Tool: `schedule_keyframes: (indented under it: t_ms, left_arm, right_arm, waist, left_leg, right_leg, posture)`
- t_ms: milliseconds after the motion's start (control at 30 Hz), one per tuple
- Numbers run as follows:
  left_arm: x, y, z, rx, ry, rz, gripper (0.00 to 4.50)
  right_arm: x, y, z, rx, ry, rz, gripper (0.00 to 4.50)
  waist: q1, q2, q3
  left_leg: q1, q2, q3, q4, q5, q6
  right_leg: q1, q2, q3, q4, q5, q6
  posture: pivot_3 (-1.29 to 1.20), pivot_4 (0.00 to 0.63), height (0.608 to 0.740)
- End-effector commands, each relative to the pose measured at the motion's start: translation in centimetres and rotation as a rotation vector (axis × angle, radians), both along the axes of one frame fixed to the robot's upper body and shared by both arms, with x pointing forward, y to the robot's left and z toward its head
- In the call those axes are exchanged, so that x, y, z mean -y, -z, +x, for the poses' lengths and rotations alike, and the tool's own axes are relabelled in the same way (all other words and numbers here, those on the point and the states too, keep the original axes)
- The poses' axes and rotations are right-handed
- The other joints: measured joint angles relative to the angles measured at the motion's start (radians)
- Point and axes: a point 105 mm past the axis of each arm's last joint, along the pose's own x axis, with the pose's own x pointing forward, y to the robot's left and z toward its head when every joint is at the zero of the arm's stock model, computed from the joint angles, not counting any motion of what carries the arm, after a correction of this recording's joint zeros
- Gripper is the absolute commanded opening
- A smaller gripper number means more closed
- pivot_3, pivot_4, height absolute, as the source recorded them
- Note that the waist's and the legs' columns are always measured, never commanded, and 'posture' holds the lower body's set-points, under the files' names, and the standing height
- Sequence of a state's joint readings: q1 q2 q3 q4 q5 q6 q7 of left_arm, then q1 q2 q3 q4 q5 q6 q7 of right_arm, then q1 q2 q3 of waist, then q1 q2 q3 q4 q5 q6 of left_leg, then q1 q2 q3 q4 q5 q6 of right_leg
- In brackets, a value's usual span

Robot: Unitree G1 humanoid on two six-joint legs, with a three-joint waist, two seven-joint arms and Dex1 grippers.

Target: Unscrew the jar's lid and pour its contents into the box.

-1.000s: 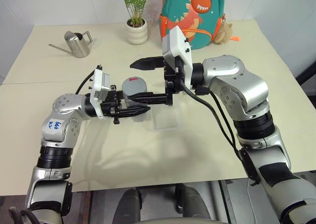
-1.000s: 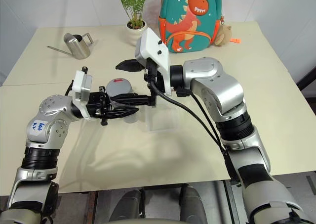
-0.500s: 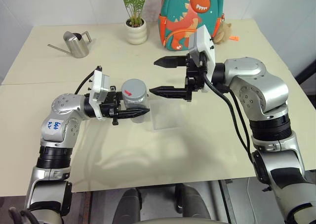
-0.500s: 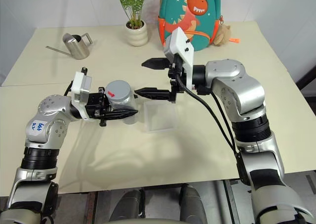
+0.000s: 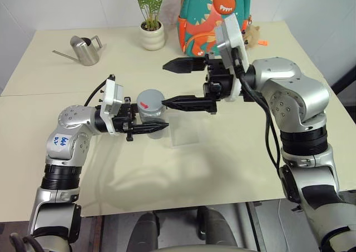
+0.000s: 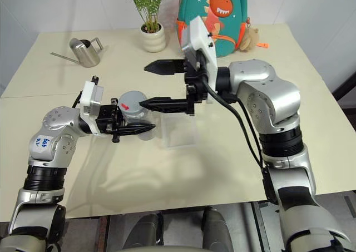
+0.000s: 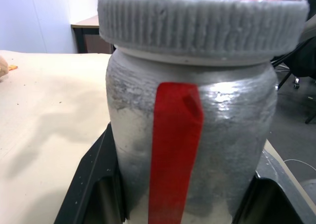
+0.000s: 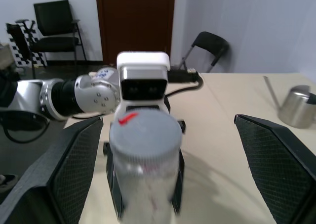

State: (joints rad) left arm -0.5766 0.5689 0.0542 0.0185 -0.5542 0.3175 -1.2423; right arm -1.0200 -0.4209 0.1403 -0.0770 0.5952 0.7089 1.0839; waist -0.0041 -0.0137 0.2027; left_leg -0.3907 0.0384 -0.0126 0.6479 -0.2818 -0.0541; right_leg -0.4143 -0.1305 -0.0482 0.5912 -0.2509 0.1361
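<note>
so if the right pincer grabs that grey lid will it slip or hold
Probably hold: the lid has ribbed sides in the left wrist view, good for grip. The jar looks stiff and shiny, so it may twist in the left pincer clamped on it. The right pincer is open wide.

Office-like room: black chairs, brown door.
</note>
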Motion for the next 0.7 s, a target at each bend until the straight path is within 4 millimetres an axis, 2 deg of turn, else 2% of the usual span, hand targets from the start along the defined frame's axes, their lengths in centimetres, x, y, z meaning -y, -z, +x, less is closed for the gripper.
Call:
schedule_keyframes:
  t_ms: [33, 300, 633, 700]
  left_arm:
    - [0.2, -0.5, -0.3, 0.035, 0.012, -0.006, 1.95]
    - [0.4, -0.6, -0.3, 0.035, 0.012, -0.011, 1.95]
    - [0.4, -0.7, -0.3, 0.039, 0.01, -0.011, 1.95]
    - [0.4, -0.7, -0.3, 0.039, 0.009, -0.011, 1.95]
  right_arm:
    - [-0.9, -0.3, -0.2, 0.012, 0.002, -0.011, 4.48]
    - [-2.3, 0.2, -0.7, -0.009, -0.027, -0.019, 4.48]
    - [-2.5, 1.0, -1.0, -0.009, -0.055, -0.036, 4.48]
    - [-2.5, 1.1, -1.1, -0.011, -0.066, -0.041, 4.09]
  waist:
    - [0.0, 0.0, 0.0]
    - [0.001, 0.0, 0.0]
    - [0.001, 0.0, 0.0]
    - [0.001, 0.0, 0.0]
  left_leg:
    - [0.0, 0.0, 0.0, 0.0, 0.0, 0.0]
    - [0.0, 0.0, 0.0, 0.0, 0.0, 0.0]
    - [0.0, 0.0, 0.0, 0.0, 0.0, 0.0]
    - [0.0, 0.0, 0.0, 0.0, 0.0, 0.0]
  right_leg:
    - [0.0, 0.0, 0.0, 0.0, 0.0, 0.0]
    - [0.0, 0.0, 0.0, 0.0, 0.0, 0.0]
    - [0.0, 0.0, 0.0, 0.0, 0.0, 0.0]
    - [0.0, 0.0, 0.0, 0.0, 0.0, 0.0]
  posture:
    - [0.0, 0.15, 0.74]
    - [0.0, 0.15, 0.74]
    - [0.0, 0.15, 0.74]
    - [0.0, 0.15, 0.74]
